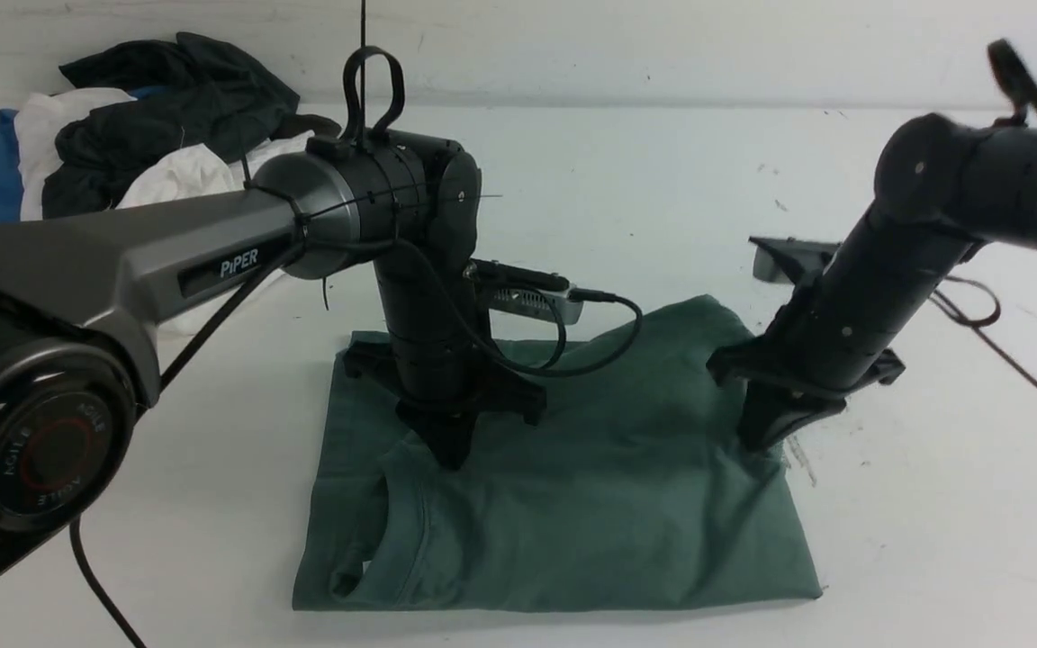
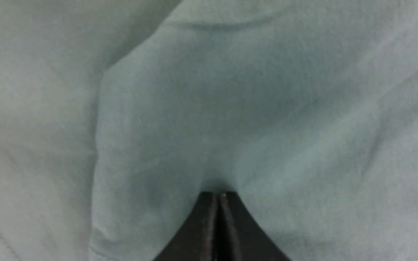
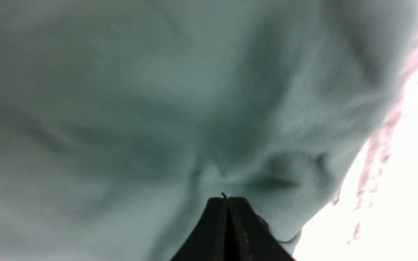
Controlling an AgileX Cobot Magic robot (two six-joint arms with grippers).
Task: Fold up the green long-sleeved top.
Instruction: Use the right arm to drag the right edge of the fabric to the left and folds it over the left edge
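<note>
The green long-sleeved top [image 1: 590, 486] lies folded into a rough rectangle on the white table, with its ribbed neck [image 1: 397, 531] at the near left. My left gripper [image 1: 451, 461] points down onto the cloth left of the middle; in the left wrist view its jaws [image 2: 218, 194] are shut with the tips on smooth green cloth [image 2: 230, 108]. My right gripper [image 1: 757, 443] stands at the top's right edge. In the right wrist view it [image 3: 227, 197] is shut, and the green cloth [image 3: 158, 90] puckers into its tips.
A pile of black, white and blue garments [image 1: 149, 126] lies at the far left of the white table [image 1: 933, 504]. A black cable [image 1: 978, 315] trails on the table at the right. A grey camera module [image 1: 527, 301] hangs behind my left wrist.
</note>
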